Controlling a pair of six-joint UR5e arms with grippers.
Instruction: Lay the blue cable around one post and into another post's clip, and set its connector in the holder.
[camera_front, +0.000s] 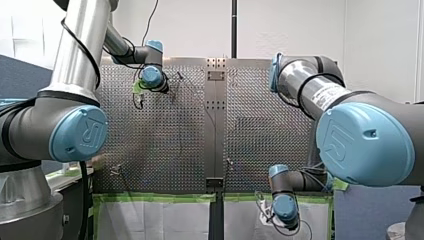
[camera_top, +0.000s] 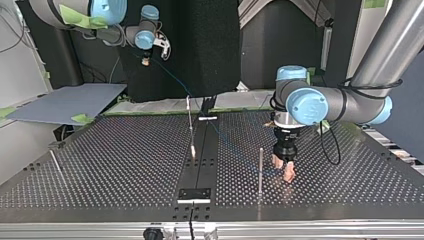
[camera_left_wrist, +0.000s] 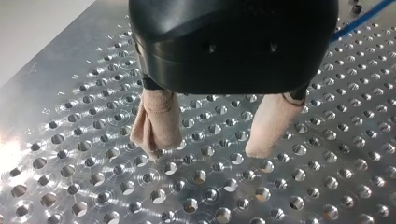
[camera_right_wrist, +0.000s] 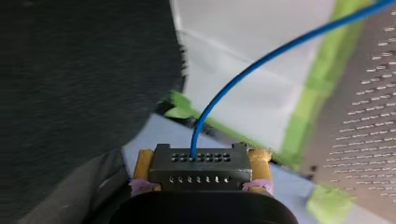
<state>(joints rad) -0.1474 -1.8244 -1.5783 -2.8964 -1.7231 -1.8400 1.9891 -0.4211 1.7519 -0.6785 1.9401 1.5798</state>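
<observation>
Where the top view looks back across the bench (camera_top: 125, 150), my right tool (camera_top: 145, 59) hangs at the far left, beyond the bench's far edge. Its yellow-padded fingers (camera_right_wrist: 144, 163) are clamped on the black connector (camera_right_wrist: 200, 167). The blue cable (camera_right_wrist: 261, 60) leaves the connector's face ahead of the tool and slopes down and rightward, passing by the top of the middle post (camera_top: 190, 125); whether it touches there I cannot tell. Further right a faint blue line crosses the bench toward a second post (camera_top: 260, 167). Just right of that post my left tool (camera_left_wrist: 205, 150) hovers close above the perforated surface, its beige pads (camera_left_wrist: 156, 121) apart over bare holes.
</observation>
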